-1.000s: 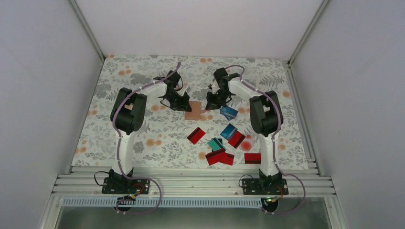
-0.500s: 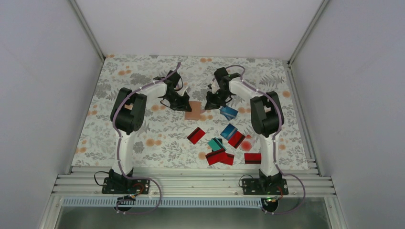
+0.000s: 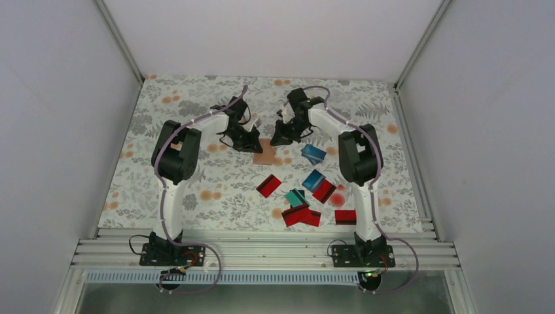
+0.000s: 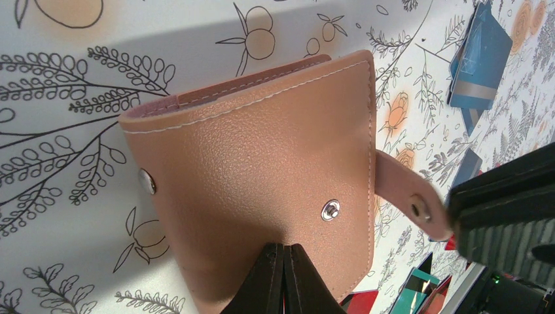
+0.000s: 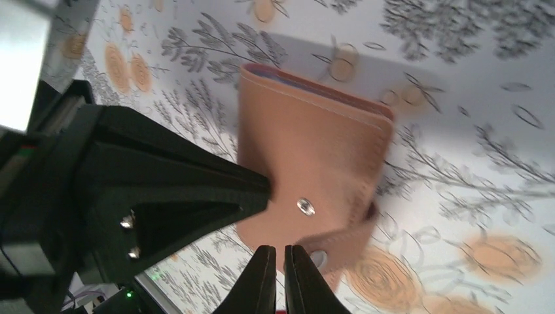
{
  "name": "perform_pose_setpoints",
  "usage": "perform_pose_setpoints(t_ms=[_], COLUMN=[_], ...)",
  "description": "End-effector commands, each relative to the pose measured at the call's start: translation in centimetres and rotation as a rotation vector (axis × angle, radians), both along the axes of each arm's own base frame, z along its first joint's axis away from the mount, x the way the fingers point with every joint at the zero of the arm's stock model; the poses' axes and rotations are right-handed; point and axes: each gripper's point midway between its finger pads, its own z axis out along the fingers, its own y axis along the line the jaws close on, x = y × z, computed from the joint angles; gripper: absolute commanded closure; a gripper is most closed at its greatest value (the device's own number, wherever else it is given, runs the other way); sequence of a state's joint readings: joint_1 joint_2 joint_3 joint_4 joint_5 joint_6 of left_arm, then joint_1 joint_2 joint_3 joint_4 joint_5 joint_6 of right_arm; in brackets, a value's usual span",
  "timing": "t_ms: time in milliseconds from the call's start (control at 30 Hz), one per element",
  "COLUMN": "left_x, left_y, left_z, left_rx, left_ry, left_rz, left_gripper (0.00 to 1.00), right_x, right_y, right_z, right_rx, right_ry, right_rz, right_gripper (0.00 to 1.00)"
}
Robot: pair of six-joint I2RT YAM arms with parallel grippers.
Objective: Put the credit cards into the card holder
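The tan card holder (image 3: 265, 153) lies on the floral cloth between both grippers, its snap strap (image 4: 407, 194) sticking out loose. My left gripper (image 4: 285, 248) is shut, its tips resting on the holder's face (image 4: 262, 163). My right gripper (image 5: 279, 250) is shut to a thin gap over the holder's (image 5: 314, 150) right edge, with the strap (image 5: 337, 248) just beside its right finger. In the top view the left gripper (image 3: 252, 144) and right gripper (image 3: 277, 139) flank the holder. Blue (image 3: 313, 154), red (image 3: 268, 185) and teal (image 3: 296, 197) credit cards lie scattered nearer the bases.
More cards lie right of centre: blue (image 3: 313, 179), red (image 3: 324, 191), red (image 3: 301, 216), red (image 3: 345, 216). A blue card (image 4: 481, 55) shows in the left wrist view. White walls and metal rails (image 3: 262, 248) border the cloth.
My right gripper has moved left and a little farther back, closer to the holder's far right corner. The left gripper and the cards have not moved.
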State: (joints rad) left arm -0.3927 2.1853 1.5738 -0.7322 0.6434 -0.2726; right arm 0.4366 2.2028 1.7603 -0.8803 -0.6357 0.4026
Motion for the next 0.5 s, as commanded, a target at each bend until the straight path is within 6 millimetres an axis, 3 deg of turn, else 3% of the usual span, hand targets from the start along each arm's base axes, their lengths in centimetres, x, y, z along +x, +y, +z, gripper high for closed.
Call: perform_pose_setpoints(t_ms=[0, 133, 467], left_x=[-0.8, -0.8, -1.2], left_y=[0.5, 0.6, 0.7], left_z=[-2.9, -2.8, -2.9], left_rx=[0.064, 0.064, 0.062], left_ry=[0.038, 0.036, 0.039], left_rz=[-0.010, -0.014, -0.023], left_gripper=[0.98, 0.98, 0.98], right_x=[-0.2, -0.7, -0.5], right_y=[2.4, 2.8, 3.4], right_z=[-0.3, -1.5, -1.5], right_rx=[0.033, 0.007, 0.012], right_ry=[0.029, 0.054, 0.053], right_rz=[0.033, 0.037, 0.027], right_gripper=[0.96, 0.96, 0.96])
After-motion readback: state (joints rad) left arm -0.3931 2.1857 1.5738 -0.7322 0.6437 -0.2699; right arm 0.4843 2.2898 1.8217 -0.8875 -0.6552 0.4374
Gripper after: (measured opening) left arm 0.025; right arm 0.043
